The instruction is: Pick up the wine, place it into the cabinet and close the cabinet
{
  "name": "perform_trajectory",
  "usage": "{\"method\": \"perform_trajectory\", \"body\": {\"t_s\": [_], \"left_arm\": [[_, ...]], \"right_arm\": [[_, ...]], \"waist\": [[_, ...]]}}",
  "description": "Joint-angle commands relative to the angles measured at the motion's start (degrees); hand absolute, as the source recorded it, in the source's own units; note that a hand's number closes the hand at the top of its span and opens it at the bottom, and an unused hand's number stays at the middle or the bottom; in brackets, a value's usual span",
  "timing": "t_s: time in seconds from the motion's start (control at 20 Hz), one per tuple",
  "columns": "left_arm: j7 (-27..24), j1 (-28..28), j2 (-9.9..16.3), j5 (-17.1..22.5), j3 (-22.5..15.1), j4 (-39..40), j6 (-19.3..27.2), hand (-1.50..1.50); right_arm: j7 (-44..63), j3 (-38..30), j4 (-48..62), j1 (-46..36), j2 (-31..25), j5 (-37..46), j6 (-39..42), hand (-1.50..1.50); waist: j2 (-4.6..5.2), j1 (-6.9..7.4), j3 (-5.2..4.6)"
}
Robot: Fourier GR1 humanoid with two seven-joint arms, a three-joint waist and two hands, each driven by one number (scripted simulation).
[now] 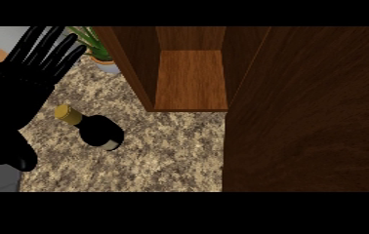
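**Wine bottle not yet grasped; cabinet open**

Nearest the viewer, at the left edge, the left hand [32, 69] is seen with its fingers straight and spread, holding nothing; it is raised near the edge and appears to be at rest. The right hand is not in view. Just beyond and to the right of that hand, the wine bottle [95, 128] is seen on the speckled counter [166, 150], dark-bodied with a gold cap; whether it stands upright or leans cannot be told for certain from so steep an angle. It is untouched by the hand.

The picking step is therefore judged not yet done. A grasp round the bottle's body is called for next, followed by a lift and a carry to the right and away, into the cabinet [191, 79], whose shelf lies bare. The broad dark panel at the right is taken to be the open cabinet door [299, 121]; it would have to be swung shut last.

Farther off, at the upper left beside the cabinet's wall, a potted plant [97, 48] is seen on the counter.
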Motion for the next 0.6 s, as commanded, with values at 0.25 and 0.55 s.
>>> {"method": "perform_trajectory", "body": {"t_s": [0.25, 0.55], "left_arm": [[1.08, 5.43, -0.41, -0.62, 0.59, -6.52, 0.27, -1.5], [-1.02, 5.87, 0.78, -1.35, 3.17, -0.89, -4.11, -1.5]], "right_arm": [[4.28, -1.96, 0.54, -4.62, 0.85, -0.51, -1.42, -1.5], [2.93, -0.54, 2.03, -4.62, 2.06, 1.45, -0.17, -1.5]], "waist": [[-0.01, 0.27, 0.0], [0.04, 0.18, 0.0]]}}
